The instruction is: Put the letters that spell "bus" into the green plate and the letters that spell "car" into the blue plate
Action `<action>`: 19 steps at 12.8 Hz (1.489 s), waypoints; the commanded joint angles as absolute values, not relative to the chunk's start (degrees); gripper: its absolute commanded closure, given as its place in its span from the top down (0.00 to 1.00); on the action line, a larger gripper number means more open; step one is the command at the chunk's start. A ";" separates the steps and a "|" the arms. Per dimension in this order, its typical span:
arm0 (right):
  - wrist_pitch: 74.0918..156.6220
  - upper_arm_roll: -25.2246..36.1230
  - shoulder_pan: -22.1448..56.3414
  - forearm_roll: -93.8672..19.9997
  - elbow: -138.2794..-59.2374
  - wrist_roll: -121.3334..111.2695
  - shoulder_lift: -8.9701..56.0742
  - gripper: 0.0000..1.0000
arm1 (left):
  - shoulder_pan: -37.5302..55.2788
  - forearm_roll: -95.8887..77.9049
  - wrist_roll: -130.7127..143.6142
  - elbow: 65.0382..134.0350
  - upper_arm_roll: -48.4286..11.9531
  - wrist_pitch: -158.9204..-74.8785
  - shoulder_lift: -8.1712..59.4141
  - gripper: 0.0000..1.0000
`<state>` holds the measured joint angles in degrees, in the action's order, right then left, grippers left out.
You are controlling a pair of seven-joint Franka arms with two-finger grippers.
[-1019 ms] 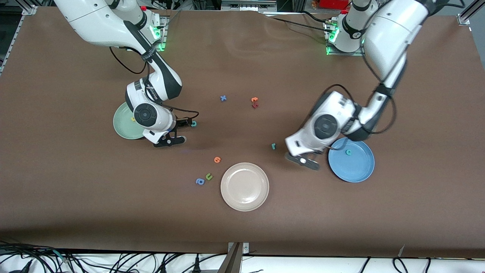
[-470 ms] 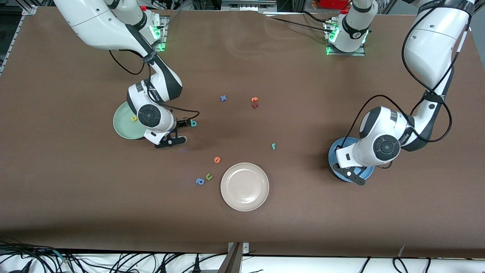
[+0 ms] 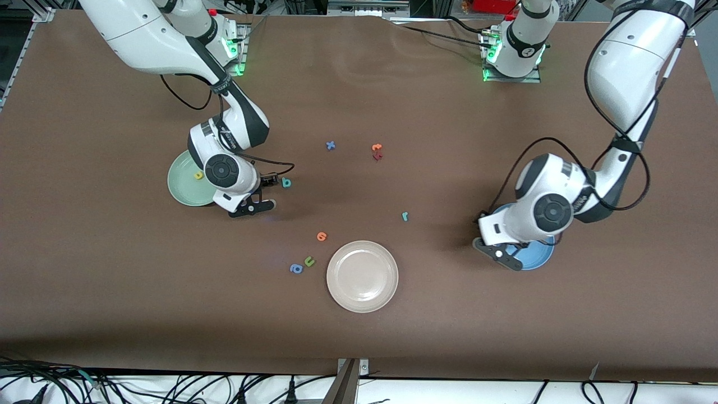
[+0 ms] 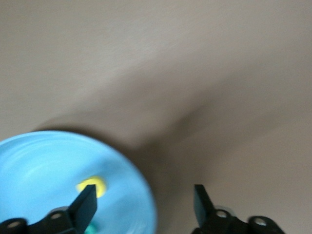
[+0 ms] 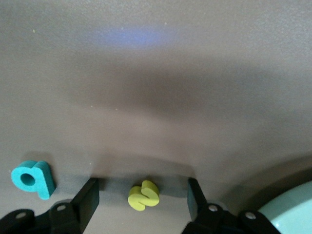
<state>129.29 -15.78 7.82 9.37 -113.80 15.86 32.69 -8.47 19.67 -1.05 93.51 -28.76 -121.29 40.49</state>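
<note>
My right gripper [image 5: 141, 197] sits low on the worktop [image 5: 161, 73], jaws spread around the yellow "s" [image 5: 143, 195], teal "b" [image 5: 33, 179] just outside. My left gripper [image 4: 144, 207], jaws spread, straddles the blue plate's [image 4: 34, 165] rim, yellow "a" [image 4: 92, 185] inside.

Most of the blue plate [image 3: 537, 257] under the left arm; its yellow letter [image 4: 92, 186] smeared, unreadable.

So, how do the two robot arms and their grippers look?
Both arms have glossy white shells with dark grey joint bands and round black caps at the wrists. Loose black cables run along them. The left gripper and right gripper have slim black fingers. Green lights glow at both bases.
</note>
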 commanded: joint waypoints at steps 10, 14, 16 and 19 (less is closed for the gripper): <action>126.22 -15.91 6.94 10.28 -114.17 14.23 32.17 0.00 | 8.61 21.53 23.38 89.65 -27.95 -130.34 47.81 0.69; 119.30 -14.69 6.94 10.28 -112.59 13.45 28.84 0.00 | 10.02 24.34 23.47 89.65 -26.37 -132.28 49.31 0.51; 113.49 -12.15 6.94 10.11 -112.41 10.91 25.24 0.00 | 9.93 24.34 23.38 89.56 -26.37 -132.28 49.13 0.32; 108.38 -6.35 6.86 9.49 -112.85 1.61 22.07 0.00 | 9.49 24.08 23.64 89.56 -26.45 -132.10 48.69 0.07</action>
<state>110.44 -8.96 7.03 9.56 -111.57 6.78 24.56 9.04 22.55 23.30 90.74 -26.87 -132.22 48.40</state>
